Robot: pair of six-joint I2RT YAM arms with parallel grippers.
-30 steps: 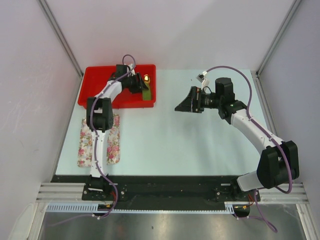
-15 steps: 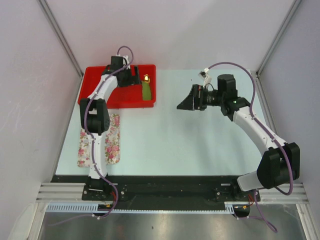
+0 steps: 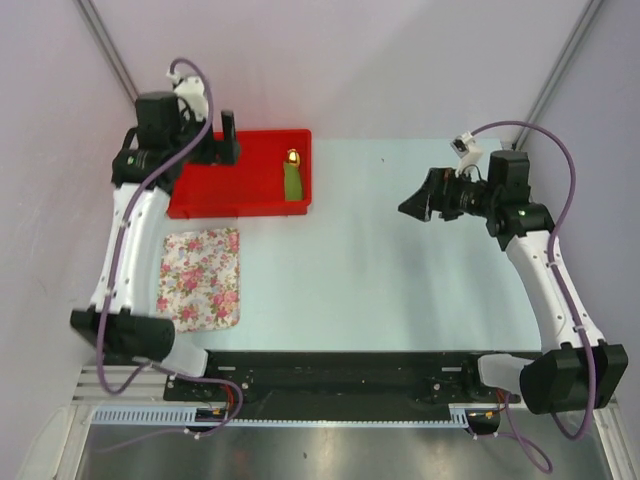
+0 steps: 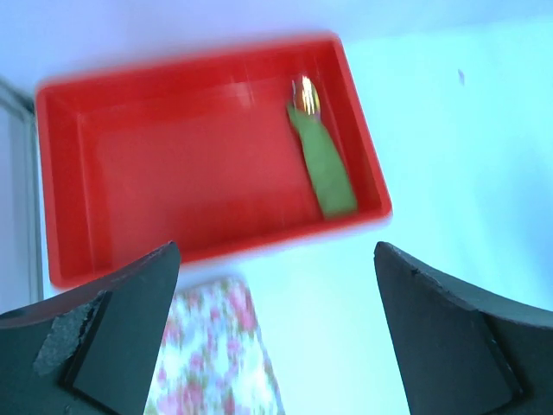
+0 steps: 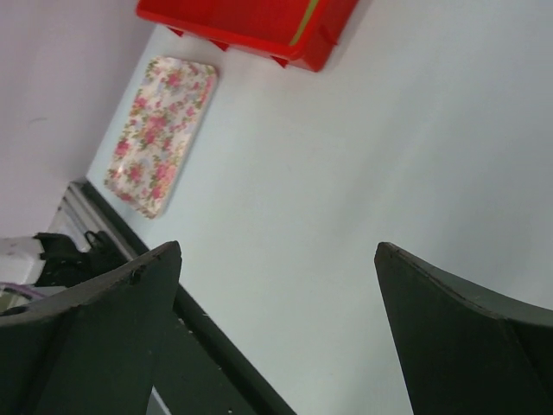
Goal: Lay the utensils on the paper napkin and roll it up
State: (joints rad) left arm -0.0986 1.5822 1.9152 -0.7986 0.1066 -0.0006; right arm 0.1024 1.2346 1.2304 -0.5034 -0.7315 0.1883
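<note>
Your left fingers (image 4: 104,333) and right fingers (image 5: 95,337) spread wide, empty | paper napkin (image 3: 292,184) rolled, by red tray's (image 3: 240,195) right wall | light, soft, crushable | pinch it mid-length, gently

The tray (image 3: 230,198) is bright red, and the paper napkin (image 3: 292,184) in it is a plain olive-green roll, with the shiny golden-orange end of one of the utensils (image 3: 292,157) showing. The cloth (image 3: 200,278) is white, patterned with pink roses and small green leaves, and the table (image 3: 380,270) is a pale blue-green. The left arm (image 3: 125,250) and right arm (image 3: 550,290) are white with black joints and purple cables (image 3: 560,150), and the left gripper (image 4: 276,251) and right gripper (image 5: 278,249) are black
</note>
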